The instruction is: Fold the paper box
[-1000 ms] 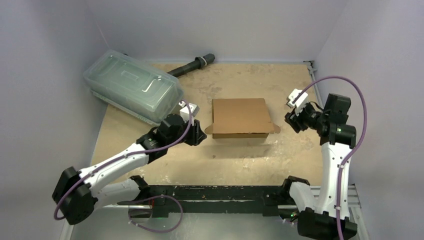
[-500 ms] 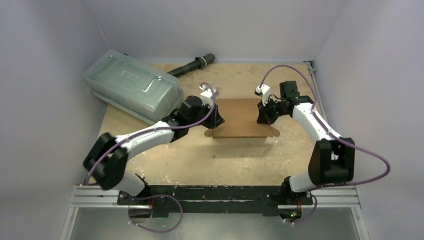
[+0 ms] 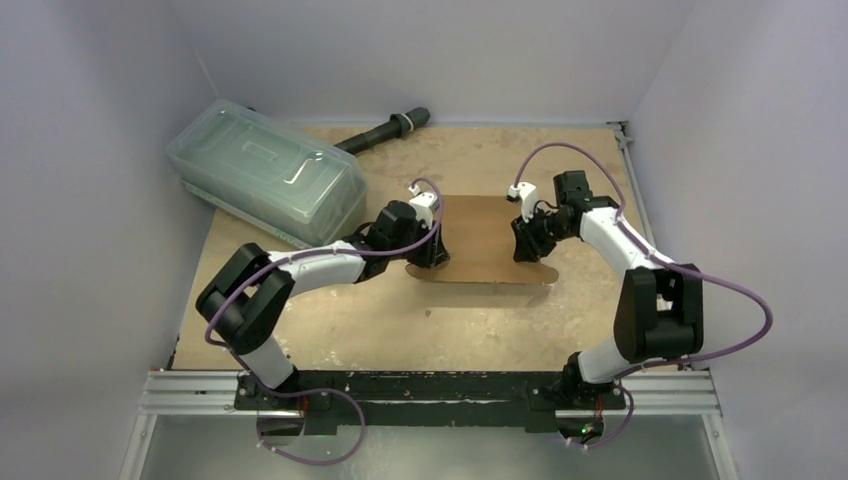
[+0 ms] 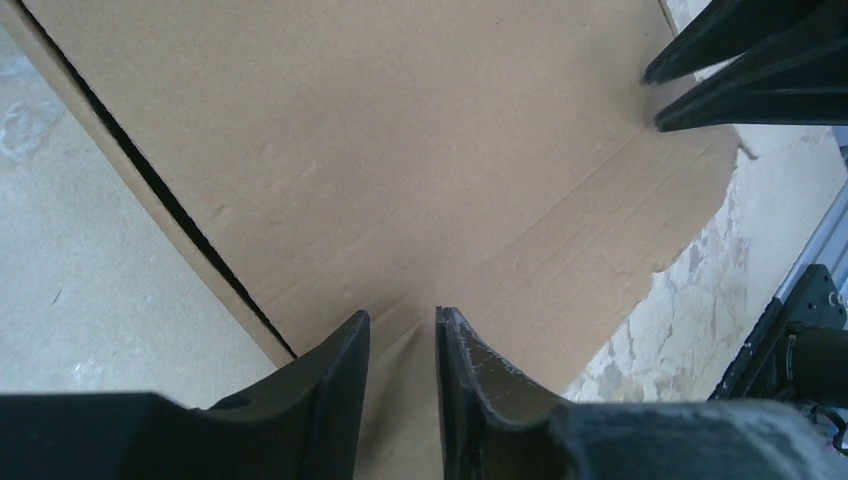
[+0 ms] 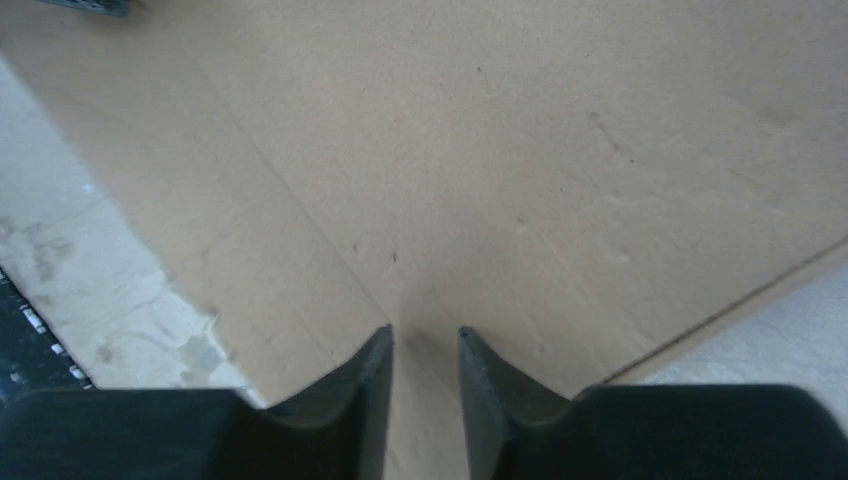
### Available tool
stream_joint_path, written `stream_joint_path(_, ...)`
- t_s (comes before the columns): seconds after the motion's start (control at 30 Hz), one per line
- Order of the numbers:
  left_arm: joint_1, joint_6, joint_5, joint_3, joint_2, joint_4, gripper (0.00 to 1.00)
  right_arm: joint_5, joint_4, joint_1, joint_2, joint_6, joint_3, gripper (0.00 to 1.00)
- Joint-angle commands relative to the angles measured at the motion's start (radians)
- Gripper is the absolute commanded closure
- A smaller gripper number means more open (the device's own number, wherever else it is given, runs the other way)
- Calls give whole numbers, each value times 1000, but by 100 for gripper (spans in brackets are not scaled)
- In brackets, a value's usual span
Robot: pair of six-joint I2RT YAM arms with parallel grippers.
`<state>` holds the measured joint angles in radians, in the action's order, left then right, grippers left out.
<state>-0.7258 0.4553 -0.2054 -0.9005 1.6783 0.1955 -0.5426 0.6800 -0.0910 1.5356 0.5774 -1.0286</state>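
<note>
1. A plain brown corrugated-cardboard paper box (image 3: 485, 238) is seen lying flat at mid-table as a shallow rectangle. A rounded tab sticks out at its near R corner.
2. It is borne by a worn tan board table (image 3: 400, 320), mottled w/ pale chalky patches.
3. The L gripper (image 4: 400, 318), w/ black tapered fingers, is placed over the box's near L part. Its fingers are held narrowly apart, and flat cardboard is seen through the gap. The tips are shown right at the surface; whether they press on it cannot be told.
4. In the L wrist view the cardboard is shown matte, w/ small dents and a pressed crease running diagonally across it. A thin dark slit is seen between the top panel and a side strip. The round-edged tab is seen overhanging the table.
5. The R gripper (image 5: 425, 335), of the same black wedge-shaped build, is placed over the box's R part, opposite the L one. Its fingers are likewise set a slim gap apart, w/ plain cardboard visible between them. Contact cannot be confirmed here either.
6. In the R wrist view a straight score line is seen leading to the fingertips, plus faint scuffs and specks on the panel.
7. A clear greenish ribbed plastic lidded container (image 3: 265, 180) is seen at the far L, well apart from the box.
8. A black cylindrical tube w/ a pale band (image 3: 385, 130) is seen lying at an angle behind the container, near the back wall.
</note>
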Motion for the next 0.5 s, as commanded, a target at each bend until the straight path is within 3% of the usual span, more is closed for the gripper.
stream_joint_path(0.0, 9, 1, 51, 13, -124, -127, 67, -98, 45, 1, -124, 41, -60, 61)
stream_joint_path(0.13, 44, 33, 81, 78, -287, -125, 50, -113, -46, 41, -215, -75, -47, 35)
stream_joint_path(0.23, 89, 85, 78, 180, -357, -65, 39, -109, -177, 144, -221, -240, 1, 19)
stream_joint_path(0.4, 156, 186, -54, 312, -322, 115, 31, -195, -195, 274, -23, -359, -8, 3)
stream_joint_path(0.47, 157, 198, -64, 314, -283, 151, 30, -233, -164, 288, 64, -361, -28, 1)
